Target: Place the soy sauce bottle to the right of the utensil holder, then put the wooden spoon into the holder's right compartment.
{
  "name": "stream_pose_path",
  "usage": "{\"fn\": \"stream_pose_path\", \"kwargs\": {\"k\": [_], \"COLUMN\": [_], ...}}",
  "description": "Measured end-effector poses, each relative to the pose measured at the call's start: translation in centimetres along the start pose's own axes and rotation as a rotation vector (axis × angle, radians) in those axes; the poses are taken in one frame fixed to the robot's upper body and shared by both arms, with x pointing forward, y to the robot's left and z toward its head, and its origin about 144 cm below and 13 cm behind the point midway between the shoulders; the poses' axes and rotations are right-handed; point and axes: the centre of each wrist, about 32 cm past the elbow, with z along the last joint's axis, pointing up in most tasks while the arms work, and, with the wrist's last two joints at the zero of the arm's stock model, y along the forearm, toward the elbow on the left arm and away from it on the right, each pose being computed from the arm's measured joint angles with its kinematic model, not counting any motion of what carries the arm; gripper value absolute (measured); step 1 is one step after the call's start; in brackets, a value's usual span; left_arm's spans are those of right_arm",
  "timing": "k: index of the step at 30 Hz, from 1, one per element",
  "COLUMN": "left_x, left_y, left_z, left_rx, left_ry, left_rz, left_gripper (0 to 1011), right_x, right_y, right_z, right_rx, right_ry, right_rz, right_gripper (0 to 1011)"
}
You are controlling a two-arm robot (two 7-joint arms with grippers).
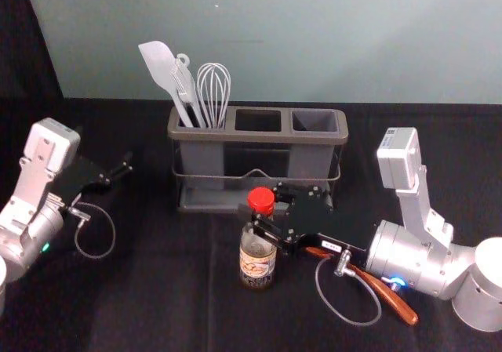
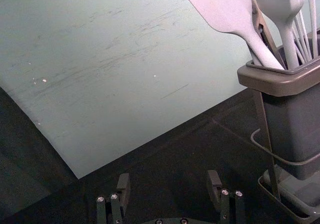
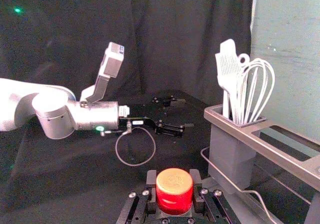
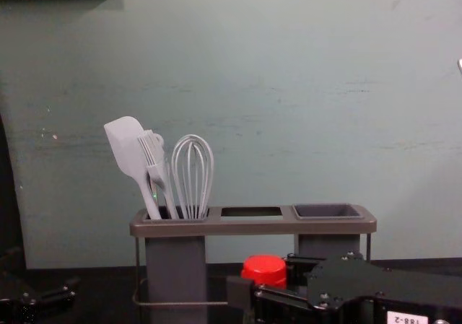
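Right gripper [image 1: 263, 212] clamps soy sauce bottle [image 1: 257, 259] near top (sound hold; probably slick, weighty). Left gripper [image 1: 118, 172] wide, toward tabletop [image 1: 157, 289] left edge.

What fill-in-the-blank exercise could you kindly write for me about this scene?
1. The ____ tool holds the soy sauce bottle.
2. The bottle's cap is coloured ____.
3. The whisk stands in the ____ compartment of the utensil holder.
4. The holder's top has ____ openings.

Missing words: right; red; left; three.
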Motion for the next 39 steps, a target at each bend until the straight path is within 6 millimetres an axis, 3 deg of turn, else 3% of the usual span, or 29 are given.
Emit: {"fn": "stream_pose_path", "kwargs": {"k": [3, 39], "left_x": [0.0, 0.0], "left_y": [0.0, 0.0], "left_z": [0.0, 0.0], "left_rx": [0.0, 0.0], "left_ry": [0.0, 0.0], "left_rz": [0.0, 0.0], "left_gripper": [1005, 1005], "right_x": [0.0, -0.18], "right_y": [0.0, -0.32], "right_z": [0.0, 0.3], "right_rx": [0.0, 0.017], "right_ry": [0.0, -0.018], "right_rz": [0.0, 0.009], "right_gripper": [382, 383]}}
